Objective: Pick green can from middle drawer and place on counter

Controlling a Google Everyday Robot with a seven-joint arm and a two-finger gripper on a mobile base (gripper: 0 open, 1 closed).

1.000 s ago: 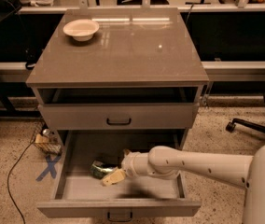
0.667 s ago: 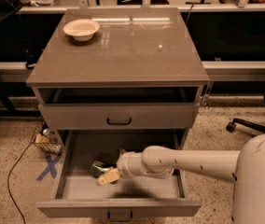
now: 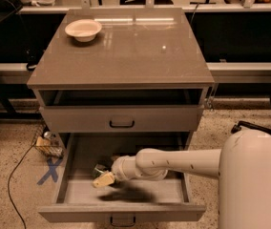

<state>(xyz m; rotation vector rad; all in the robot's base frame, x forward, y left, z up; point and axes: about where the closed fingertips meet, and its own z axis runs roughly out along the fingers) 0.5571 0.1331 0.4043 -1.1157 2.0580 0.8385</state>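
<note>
Inside the open middle drawer [image 3: 121, 211], white arm [image 3: 178, 162] stretched leftward low over the drawer floor, gripper [image 3: 104, 179] just beside the green can [image 3: 99, 169], jaws still wide open but closing.

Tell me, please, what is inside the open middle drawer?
The green can lies in the middle drawer, with the end effector right at it. The arm hides part of the can and floor.
</note>
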